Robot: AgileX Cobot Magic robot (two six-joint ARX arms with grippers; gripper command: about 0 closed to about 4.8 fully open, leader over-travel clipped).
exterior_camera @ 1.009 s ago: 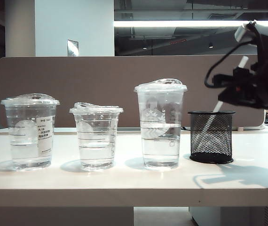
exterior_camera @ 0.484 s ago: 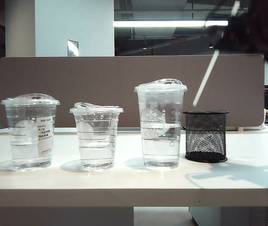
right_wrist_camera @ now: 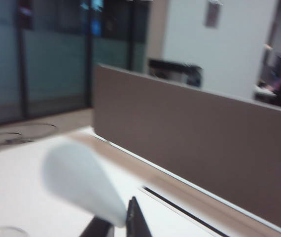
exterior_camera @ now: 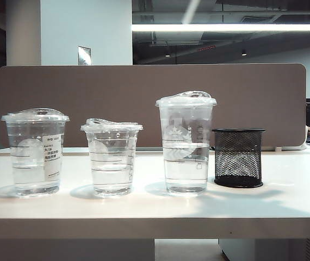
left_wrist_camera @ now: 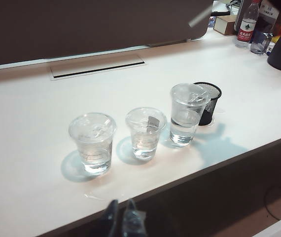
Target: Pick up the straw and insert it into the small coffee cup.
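Exterior: three cups and a mesh holder [exterior_camera: 238,157] in a row on the desk [exterior_camera: 144,209]; small cup [exterior_camera: 111,157] second from left; straw [exterior_camera: 190,11] a blurred streak at top centre, no arm in frame.
Left wrist: left tool [left_wrist_camera: 122,221] at bottom edge, tips together, empty; straw [left_wrist_camera: 199,18] a streak upper right.
Right wrist: right tool [right_wrist_camera: 118,224] nearly closed on the straw [right_wrist_camera: 81,182], blurred, lower left.

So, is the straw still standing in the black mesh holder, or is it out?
Out. The black mesh holder holds nothing, and the straw is shut in the right claw, high above the table.
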